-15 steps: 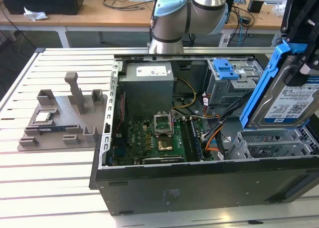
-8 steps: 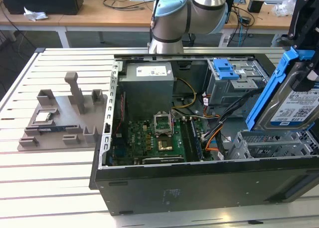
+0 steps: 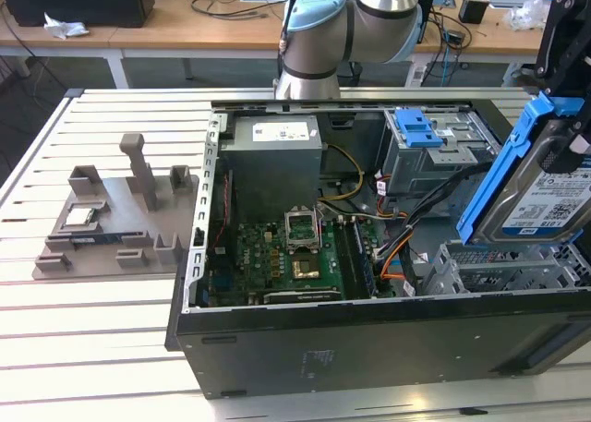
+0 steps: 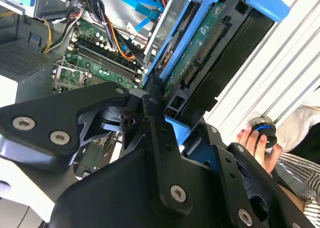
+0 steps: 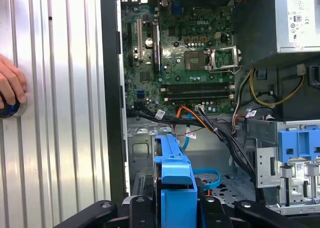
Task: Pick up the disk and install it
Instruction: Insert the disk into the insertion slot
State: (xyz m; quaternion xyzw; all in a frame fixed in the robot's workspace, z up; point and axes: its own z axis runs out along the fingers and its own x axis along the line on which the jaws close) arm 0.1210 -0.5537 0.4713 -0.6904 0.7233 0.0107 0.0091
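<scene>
One disk hangs tilted, edge-up, at the exterior view's right, over the open PC case on the bench. Pincer is clamped on its upper end, across the blue carrier frame. Prob. dense, rigid, shock-sensitive; the plastic frame may flex, so best squeezed across the metal body, clear of the connector.

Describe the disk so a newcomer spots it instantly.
Find the open black computer case on the white slatted table. At its end toward the exterior view's right, the black claw holds a flat silver metal disk with a white-and-blue label, tilted, above the case. Unlike the blue plastic latch fixed on the grey metal cage, it has a blue frame around its edge.
</scene>
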